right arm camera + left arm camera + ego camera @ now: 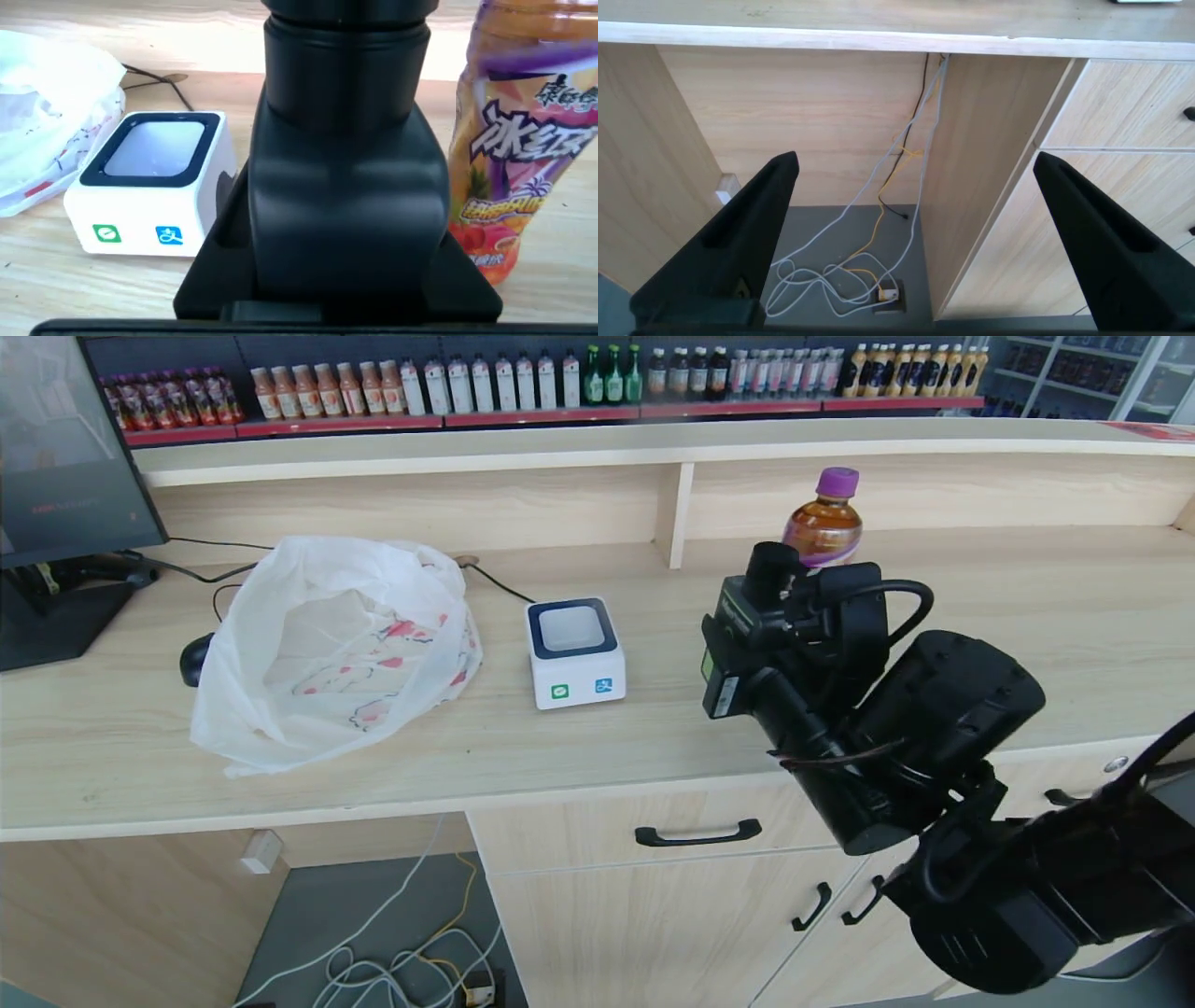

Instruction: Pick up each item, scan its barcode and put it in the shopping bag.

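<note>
Near the surface's (1027, 616) back edge, bottle (823, 523) half hidden behind right gripper (820, 577), which holds a black handheld scanner; below the front edge, left gripper (915, 166) fingers (738, 243) spread wide, empty.

Scanner (576, 653) stands between bottle (824, 523) and shopping bag (327, 653) (mouth gaping upward).

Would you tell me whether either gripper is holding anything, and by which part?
The right gripper holds a black handheld scanner. The left gripper is open and empty below the counter; the bottle stands on the counter beside the right gripper, not in it.
</note>
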{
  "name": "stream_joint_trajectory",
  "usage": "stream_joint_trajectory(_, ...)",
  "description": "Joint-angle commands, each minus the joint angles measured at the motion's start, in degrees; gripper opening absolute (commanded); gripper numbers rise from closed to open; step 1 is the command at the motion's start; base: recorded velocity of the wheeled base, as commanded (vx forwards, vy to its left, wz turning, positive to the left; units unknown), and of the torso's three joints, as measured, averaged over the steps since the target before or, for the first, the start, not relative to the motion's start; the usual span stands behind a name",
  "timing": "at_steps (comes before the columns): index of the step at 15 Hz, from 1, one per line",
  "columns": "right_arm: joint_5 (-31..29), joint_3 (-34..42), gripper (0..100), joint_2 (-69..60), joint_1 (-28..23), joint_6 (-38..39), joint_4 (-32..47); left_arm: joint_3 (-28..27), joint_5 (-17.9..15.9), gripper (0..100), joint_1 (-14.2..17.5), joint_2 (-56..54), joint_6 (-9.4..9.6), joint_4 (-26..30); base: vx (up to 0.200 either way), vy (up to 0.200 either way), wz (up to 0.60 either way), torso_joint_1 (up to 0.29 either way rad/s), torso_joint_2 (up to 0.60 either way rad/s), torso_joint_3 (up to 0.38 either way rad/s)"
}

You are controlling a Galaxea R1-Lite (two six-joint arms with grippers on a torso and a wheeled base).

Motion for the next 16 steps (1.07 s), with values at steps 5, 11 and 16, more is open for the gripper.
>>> stream_joint_trajectory(5, -6.71, 12.31, 0, -5.91, 8.8, -1.61, -8.46, 0.0, 0.01, 100, 0.0, 0.09, 0.0, -0.02, 0.0, 0.0, 0.0, 0.0, 0.0, 0.0)
stream_joint_trajectory(11, -6.71, 21.63, 0, -9.07, 18.47, -3.19, -8.46, 0.0, 0.01, 100, 0.09, 0.09, 0.0, -0.02, 0.0, 0.0, 0.0, 0.0, 0.0, 0.0)
stream_joint_trajectory(16, -6.71, 25.41, 0, -11.18, 23.39, -4.42, -8.46, 0.0, 0.01, 100, 0.0, 0.0, 0.0, -0.02, 0.0, 0.0, 0.0, 0.0, 0.0, 0.0)
